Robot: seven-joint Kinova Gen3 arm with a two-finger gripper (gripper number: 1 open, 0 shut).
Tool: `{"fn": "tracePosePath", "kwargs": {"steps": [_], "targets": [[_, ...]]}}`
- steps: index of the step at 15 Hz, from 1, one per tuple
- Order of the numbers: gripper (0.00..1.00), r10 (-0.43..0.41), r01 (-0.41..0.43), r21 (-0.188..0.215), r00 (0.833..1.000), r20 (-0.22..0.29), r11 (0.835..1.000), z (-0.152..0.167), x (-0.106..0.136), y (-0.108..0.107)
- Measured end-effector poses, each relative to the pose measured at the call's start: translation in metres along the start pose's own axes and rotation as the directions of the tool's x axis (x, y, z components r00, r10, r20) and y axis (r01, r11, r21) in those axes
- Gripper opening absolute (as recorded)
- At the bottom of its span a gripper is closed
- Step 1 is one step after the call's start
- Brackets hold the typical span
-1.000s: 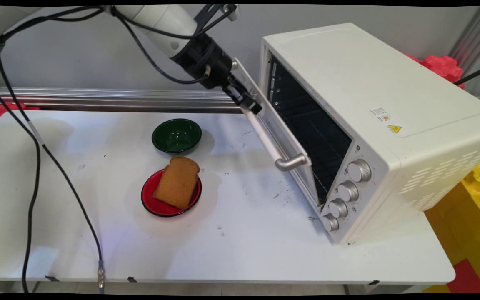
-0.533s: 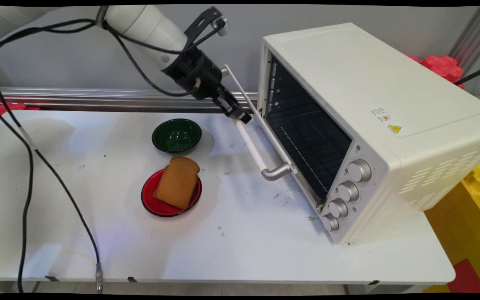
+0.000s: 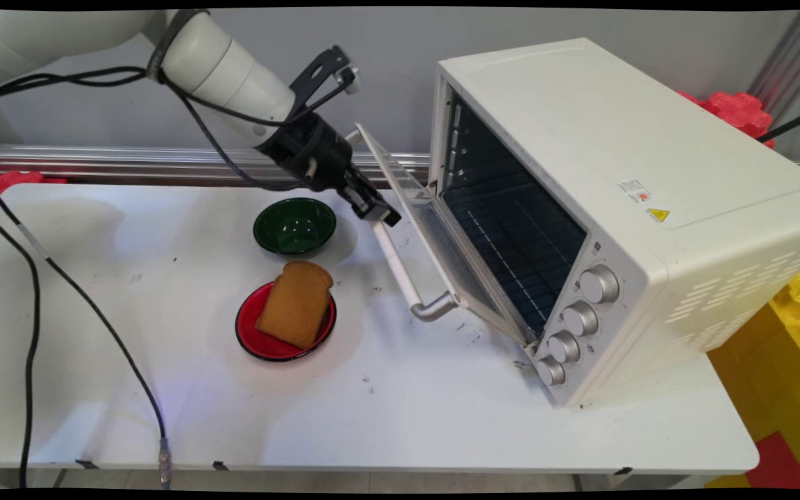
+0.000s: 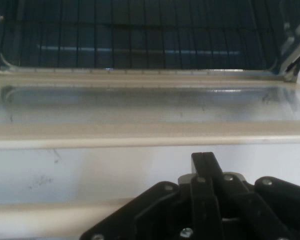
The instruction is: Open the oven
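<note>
Main view alone shows toast on a red plate and a green bowl, left of the oven. Hand view looks over the half-open door to the rack. Gripper, fingers pressed together, sits near the handle's middle.

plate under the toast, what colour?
Red with a dark rim: the plate under the toast. Main view shows it best.
</note>
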Motion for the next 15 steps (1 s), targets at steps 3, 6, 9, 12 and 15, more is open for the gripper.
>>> {"fn": "tracePosePath", "kwargs": {"steps": [3,6,9,12,15], "targets": [[0.0,-0.001,0.001,0.003,1.0,0.005,1.0,0.003,-0.013,0.0],[0.0,0.001,-0.001,0.006,1.0,0.008,1.0,0.005,-0.024,0.0],[0.0,0.004,-0.004,0.006,1.0,0.013,1.0,0.006,-0.037,0.0],[0.0,0.007,-0.007,0.005,1.0,0.018,1.0,0.007,-0.047,0.0],[0.0,0.011,-0.011,0.004,1.0,0.021,1.0,0.006,-0.054,0.0]]}}
